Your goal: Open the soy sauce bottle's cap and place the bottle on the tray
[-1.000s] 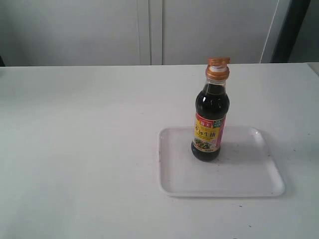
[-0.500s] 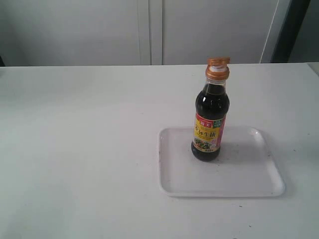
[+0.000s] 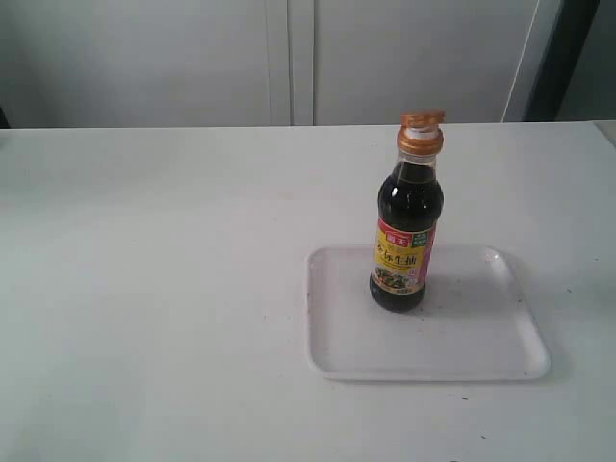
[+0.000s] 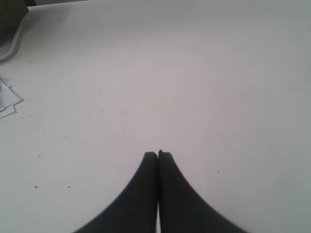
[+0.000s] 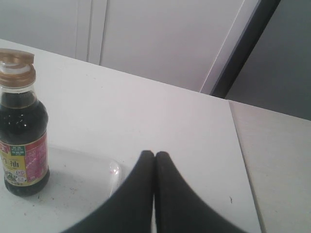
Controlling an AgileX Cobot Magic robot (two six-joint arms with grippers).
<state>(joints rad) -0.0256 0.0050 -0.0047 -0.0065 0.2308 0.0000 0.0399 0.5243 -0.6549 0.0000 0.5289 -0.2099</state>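
Note:
The soy sauce bottle [image 3: 409, 226] stands upright on the white tray [image 3: 481, 351], toward its far left part. Its orange cap [image 3: 422, 132] is flipped up, and a white spout shows under the lid. In the right wrist view the bottle [image 5: 20, 131] stands off to one side of my right gripper [image 5: 154, 154], which is shut and empty, short of the tray [image 5: 82, 187]. My left gripper [image 4: 158, 155] is shut on nothing above bare white table. Neither gripper shows in the exterior view.
The white table [image 3: 154, 289] runs back to grey cabinet doors [image 3: 289, 58]. Some white paper sheets [image 4: 7, 99] and a dark object with a cable [image 4: 9, 22] lie at the edge of the left wrist view. A table seam [image 5: 243, 165] runs past the right gripper.

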